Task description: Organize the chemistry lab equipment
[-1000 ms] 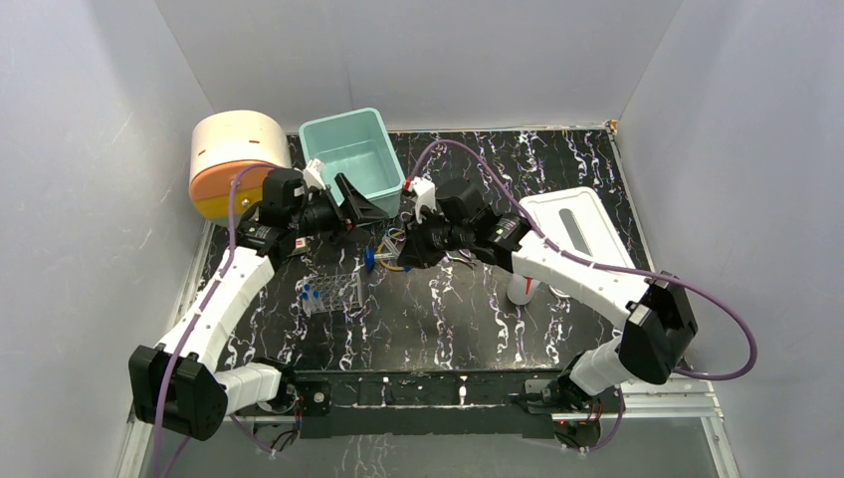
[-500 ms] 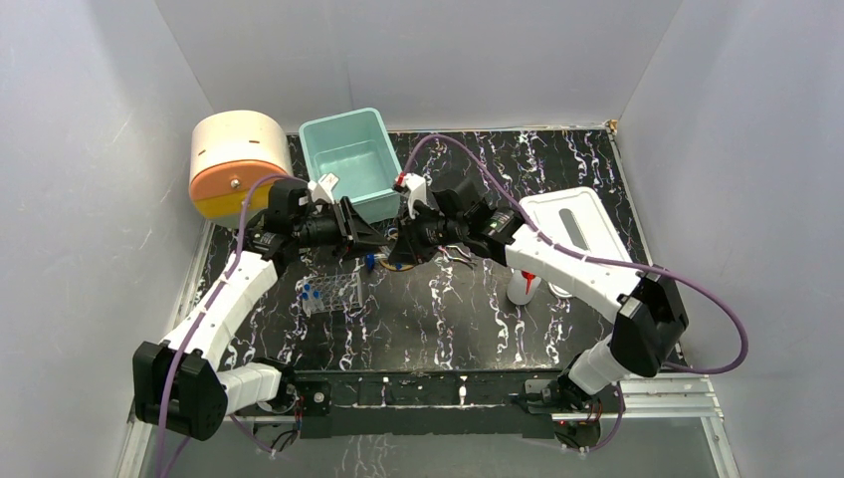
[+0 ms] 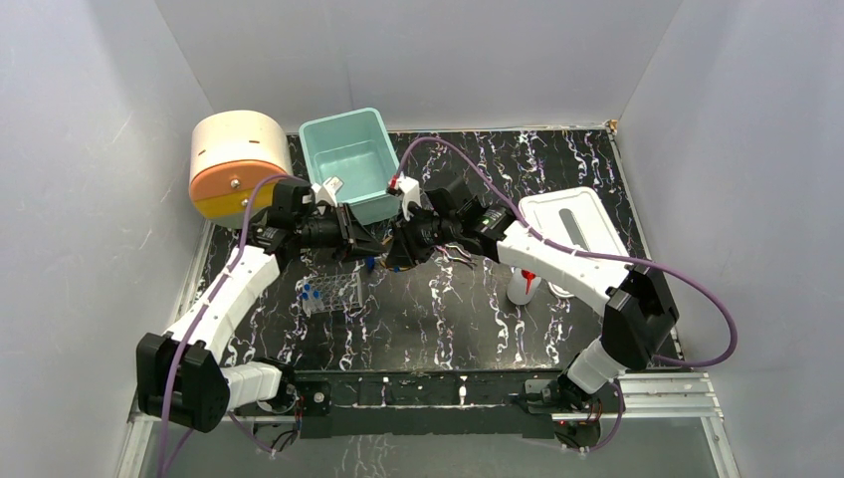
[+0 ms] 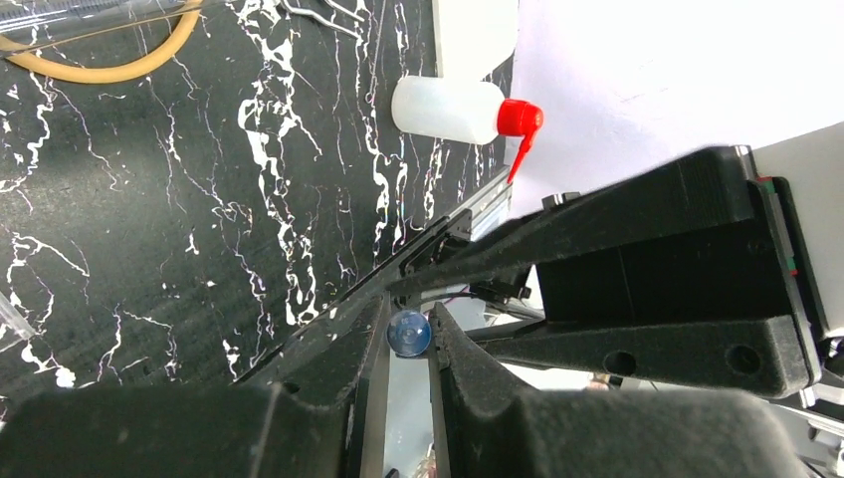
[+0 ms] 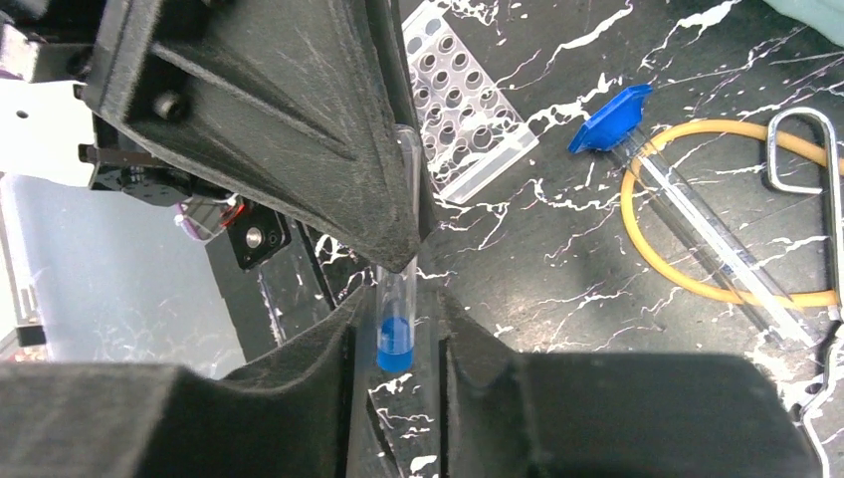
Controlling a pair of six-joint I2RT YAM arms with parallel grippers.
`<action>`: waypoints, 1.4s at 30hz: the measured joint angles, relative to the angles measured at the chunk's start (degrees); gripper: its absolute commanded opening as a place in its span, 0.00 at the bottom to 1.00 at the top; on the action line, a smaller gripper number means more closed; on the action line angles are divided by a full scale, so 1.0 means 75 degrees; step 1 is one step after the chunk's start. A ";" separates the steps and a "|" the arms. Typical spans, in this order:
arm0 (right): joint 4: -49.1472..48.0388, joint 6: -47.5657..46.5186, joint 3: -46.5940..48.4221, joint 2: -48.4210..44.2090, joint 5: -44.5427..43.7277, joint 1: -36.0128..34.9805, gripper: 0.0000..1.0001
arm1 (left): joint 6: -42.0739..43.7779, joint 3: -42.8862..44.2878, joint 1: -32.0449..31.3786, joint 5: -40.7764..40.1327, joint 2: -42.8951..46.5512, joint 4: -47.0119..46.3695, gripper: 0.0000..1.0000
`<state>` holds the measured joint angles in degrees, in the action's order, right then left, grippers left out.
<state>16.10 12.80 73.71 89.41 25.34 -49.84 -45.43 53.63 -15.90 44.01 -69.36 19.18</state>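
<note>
Left claw (image 4: pixel 408 321) clenched on the clear end of a blue-capped vial (image 5: pixel 395 339), cap seen end-on between its fingers at lower centre of the left wrist view. Right claw (image 5: pixel 396 314) tip to tip with it, released: jaws loosely around the capped end, a sliver of gap on each side. Both above the worktop (image 4: pixel 149 199), centre of the top view. In the right wrist view, clear rack (image 5: pixel 468 119) at top centre, clear graduated cylinder with blue base (image 5: pixel 609 119) lying across the amber tubing loop (image 5: pixel 677 269) at right. Red-nozzled white squeeze bottle (image 3: pixel 522 287) upright, right of centre, well apart.
</note>
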 measured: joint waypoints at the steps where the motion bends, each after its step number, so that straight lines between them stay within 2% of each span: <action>1: 0.0003 0.0009 0.0000 0.0000 -0.0009 0.0000 0.47 | 0.0006 0.0038 0.0000 -0.0003 0.0000 0.0052 0.06; 2: 0.0000 0.0029 0.0000 0.0000 -0.0026 0.0000 0.56 | 0.0009 0.0096 0.0000 -0.0003 0.0000 0.0102 0.06; 3: -0.0006 0.0067 0.0000 -0.0003 -0.0067 0.0003 0.60 | 0.0006 0.0172 -0.0003 -0.0003 0.0000 0.0128 0.06; 9: -0.0632 0.0863 -0.0440 -0.0548 -0.0597 0.0187 0.77 | -0.0259 0.0886 0.0000 -0.0187 0.0000 0.0076 0.07; 12: -0.1378 0.1795 -0.0935 -0.1326 -0.1105 0.0469 0.79 | -0.0833 0.1090 0.0000 -0.0312 0.0000 -0.0187 0.08; 15: -0.2180 0.2766 -0.1212 -0.1903 -0.1658 0.0656 0.79 | -0.1944 0.1107 0.0000 -0.0562 0.0000 -0.0580 0.10; 22: -0.3028 0.4669 -0.1174 -0.1990 -0.2964 0.0644 0.79 | -0.4173 0.1346 0.0000 -0.1186 -0.0047 -0.1329 0.10; 30: -0.3765 0.5584 -0.1107 -0.1580 -0.3640 0.0644 0.73 | -0.6187 0.1536 0.0000 -0.1676 -0.0055 -0.2302 0.09; 42: -0.4957 0.5674 -0.0647 -0.1163 -0.3684 0.0644 0.42 | -0.7353 0.1192 0.0003 -0.1816 0.0015 -0.3013 0.10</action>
<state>-21.08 55.35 68.86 80.68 -2.28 -45.01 -100.57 62.57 -15.88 30.39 -69.25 -3.42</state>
